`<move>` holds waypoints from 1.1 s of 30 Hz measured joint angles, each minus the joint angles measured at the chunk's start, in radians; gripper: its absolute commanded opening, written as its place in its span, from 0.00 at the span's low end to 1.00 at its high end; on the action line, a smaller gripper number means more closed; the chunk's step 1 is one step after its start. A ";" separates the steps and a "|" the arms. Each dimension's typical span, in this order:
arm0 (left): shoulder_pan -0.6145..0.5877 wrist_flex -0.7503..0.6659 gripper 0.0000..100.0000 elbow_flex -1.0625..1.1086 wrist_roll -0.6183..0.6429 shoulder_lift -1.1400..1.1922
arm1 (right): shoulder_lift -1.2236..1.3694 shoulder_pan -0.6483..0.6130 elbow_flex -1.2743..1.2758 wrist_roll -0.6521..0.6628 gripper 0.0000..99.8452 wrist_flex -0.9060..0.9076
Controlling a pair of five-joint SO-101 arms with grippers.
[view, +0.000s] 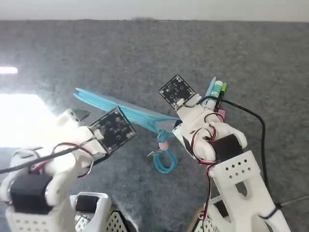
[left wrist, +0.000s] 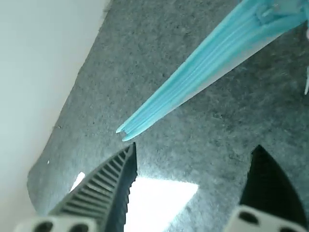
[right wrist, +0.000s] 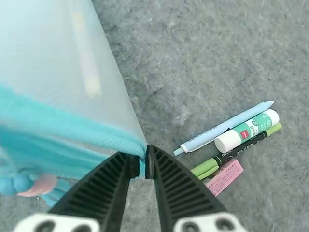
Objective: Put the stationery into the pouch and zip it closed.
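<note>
The pouch (view: 140, 115), held edge-on over the mat (view: 193, 48), looks light and floppy; the right gripper (right wrist: 145, 162) pinches its corner; the left gripper (left wrist: 195, 154) gapes just off the far tip, where the stiffer zip band (left wrist: 193, 77) seems the best hold; pens (right wrist: 227, 126) lie nearby.

I see the pouch (right wrist: 58, 72), translucent pale blue with a turquoise zip band. It is pinched at one corner between the closed fingers of my right claw (right wrist: 143, 158). Its cord (view: 164, 162) and pink bead (view: 163, 144) dangle beside that claw. Just past the claw tips, apart from the pouch, lie a pale-blue pen (right wrist: 227, 126), white glue stick (right wrist: 246, 131), green marker (right wrist: 207, 166) and pink eraser (right wrist: 223, 178), bunched side by side.
</note>
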 measured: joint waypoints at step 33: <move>0.265 -0.368 0.19 0.222 -0.041 0.210 | -0.252 -0.173 0.072 0.112 0.01 0.083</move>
